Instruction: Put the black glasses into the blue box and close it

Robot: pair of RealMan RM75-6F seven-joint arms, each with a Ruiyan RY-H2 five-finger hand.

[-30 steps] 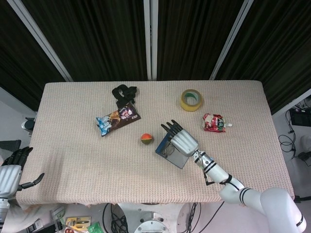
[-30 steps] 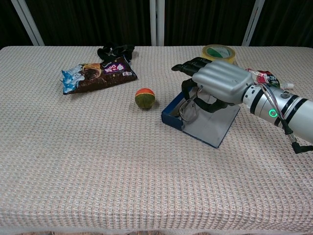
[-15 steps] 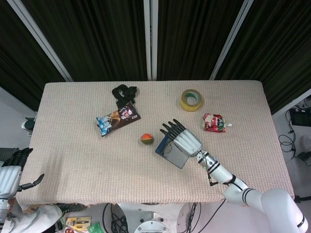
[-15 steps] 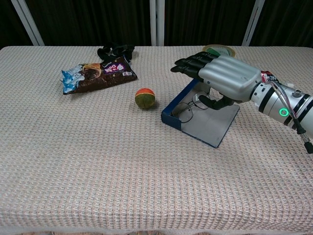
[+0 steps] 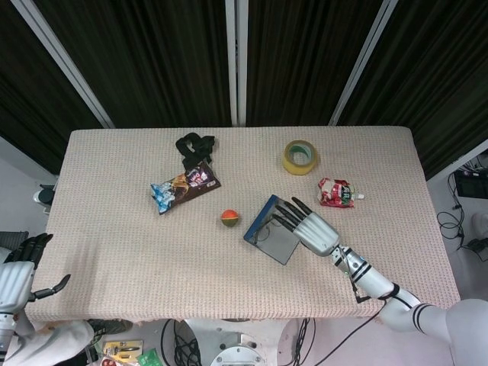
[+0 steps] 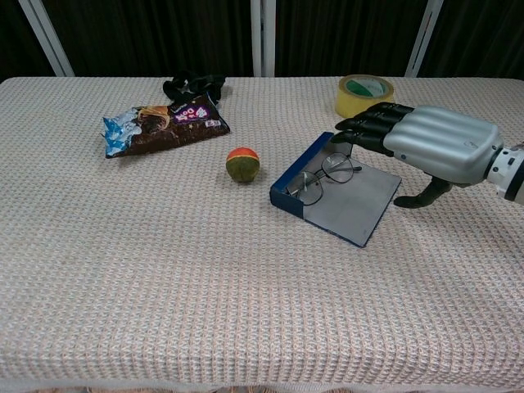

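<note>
Glasses (image 6: 323, 177) in box (image 6: 344, 214), ball (image 6: 242, 164) left.

The right hand (image 6: 438, 153) has a ribbed silver-grey metallic back and black fingers (image 6: 366, 134). Its forearm (image 5: 381, 293) is white, ringed with black bands. The left hand (image 5: 17, 274) shares that silver shell and black fingers.

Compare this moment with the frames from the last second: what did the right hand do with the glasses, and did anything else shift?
The right hand let go of the black glasses and drew back to the right; its fingers are now spread and empty. The glasses lie in the open blue box, no longer covered. The left hand stayed low at the table's left edge. The ball, snack bag and tape roll did not move.
</note>
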